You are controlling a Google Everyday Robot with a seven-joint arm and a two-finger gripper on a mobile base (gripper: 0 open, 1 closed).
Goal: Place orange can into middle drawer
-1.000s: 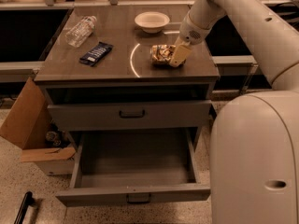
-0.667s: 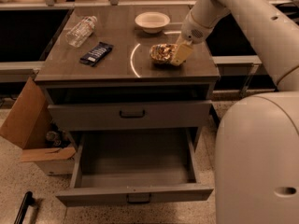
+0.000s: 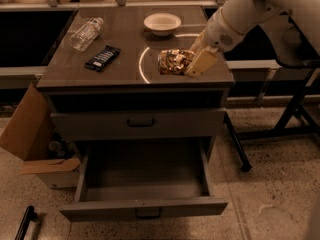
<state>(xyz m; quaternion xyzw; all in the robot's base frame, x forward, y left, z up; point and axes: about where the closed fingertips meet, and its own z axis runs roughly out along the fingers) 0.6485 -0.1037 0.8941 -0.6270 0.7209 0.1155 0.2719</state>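
Note:
The orange can [image 3: 172, 61], a crinkly gold-brown item, is held just above the cabinet top near its right front corner. My gripper [image 3: 196, 62] is down at the can's right side, touching it, with the arm coming in from the upper right. The middle drawer [image 3: 145, 207], the lowest one, is pulled out wide with its inside bare. Its dark handle shows on the front panel.
On the cabinet top [image 3: 120, 79] are a white bowl [image 3: 162, 23] behind the can, a dark blue wrapper [image 3: 102, 57] and a clear bottle [image 3: 86, 33] at the left. The grey drawer above [image 3: 140, 124] is closed. A cardboard box [image 3: 32, 139] stands at the left and a table leg [image 3: 295, 109] at the right.
The robot's white body has dropped out of the right foreground of the view. The gripper stays at the can's right side, and the can has moved slightly.

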